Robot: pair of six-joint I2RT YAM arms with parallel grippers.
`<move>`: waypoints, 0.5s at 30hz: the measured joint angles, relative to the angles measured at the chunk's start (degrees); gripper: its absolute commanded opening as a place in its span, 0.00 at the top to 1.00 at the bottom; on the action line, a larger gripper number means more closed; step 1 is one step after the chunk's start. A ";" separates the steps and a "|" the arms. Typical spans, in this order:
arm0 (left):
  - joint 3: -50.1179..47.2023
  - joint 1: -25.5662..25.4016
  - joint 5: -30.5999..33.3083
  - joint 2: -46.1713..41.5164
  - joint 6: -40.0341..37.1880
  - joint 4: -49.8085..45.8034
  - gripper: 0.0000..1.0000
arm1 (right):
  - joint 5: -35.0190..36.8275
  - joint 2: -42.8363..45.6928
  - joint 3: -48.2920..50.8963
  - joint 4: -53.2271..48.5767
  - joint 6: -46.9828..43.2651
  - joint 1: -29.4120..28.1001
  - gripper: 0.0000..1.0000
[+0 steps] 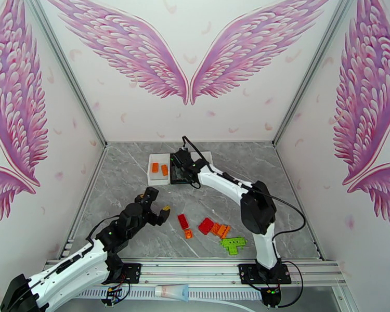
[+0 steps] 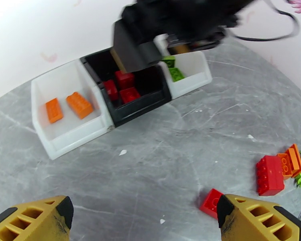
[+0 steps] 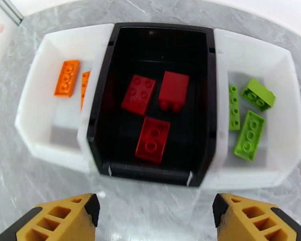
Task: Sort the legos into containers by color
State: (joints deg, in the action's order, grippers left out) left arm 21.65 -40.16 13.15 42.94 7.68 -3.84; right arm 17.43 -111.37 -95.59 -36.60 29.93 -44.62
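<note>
The containers stand in a row at the back of the table: a white tray point(image 3: 34, 117) with two orange legos point(image 3: 67, 78), a black middle tray point(image 3: 150, 173) with three red legos point(image 3: 152, 139), and a white tray point(image 3: 287, 117) with three lime green legos point(image 3: 249, 134). My right gripper point(image 3: 154, 205) hovers open over the black tray point(image 1: 175, 179) with nothing between its fingers. My left gripper point(image 1: 157, 203) is open above the table, left of the loose legos. A small red brick point(image 2: 210, 201) lies just inside its right finger point(image 2: 255, 217).
Loose legos lie on the near table: a red brick point(image 1: 183, 221), a small orange one point(image 1: 188, 234), a red block point(image 1: 206, 225) touching orange pieces point(image 1: 222, 230), and a green plate cluster point(image 1: 234, 244). Grey marble between the trays and this pile is bare.
</note>
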 measured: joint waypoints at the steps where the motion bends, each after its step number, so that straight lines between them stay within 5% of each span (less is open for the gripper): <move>1: 0.79 0.94 0.61 0.00 1.51 -1.33 0.01 | 0.00 2.86 2.45 0.76 -0.02 -0.46 0.16; 7: 4.76 7.91 2.86 1.07 9.49 -10.95 0.01 | 0.09 12.87 12.28 4.42 -1.60 -2.95 0.12; 15: 11.78 14.60 2.29 9.92 15.26 -22.47 0.01 | 0.61 14.47 18.03 4.66 -5.03 -6.69 0.09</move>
State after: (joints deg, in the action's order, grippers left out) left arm 33.43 -25.56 15.44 52.86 22.94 -26.30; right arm 18.04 -96.90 -77.56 -31.94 24.91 -51.31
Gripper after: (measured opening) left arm 0.990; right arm 0.905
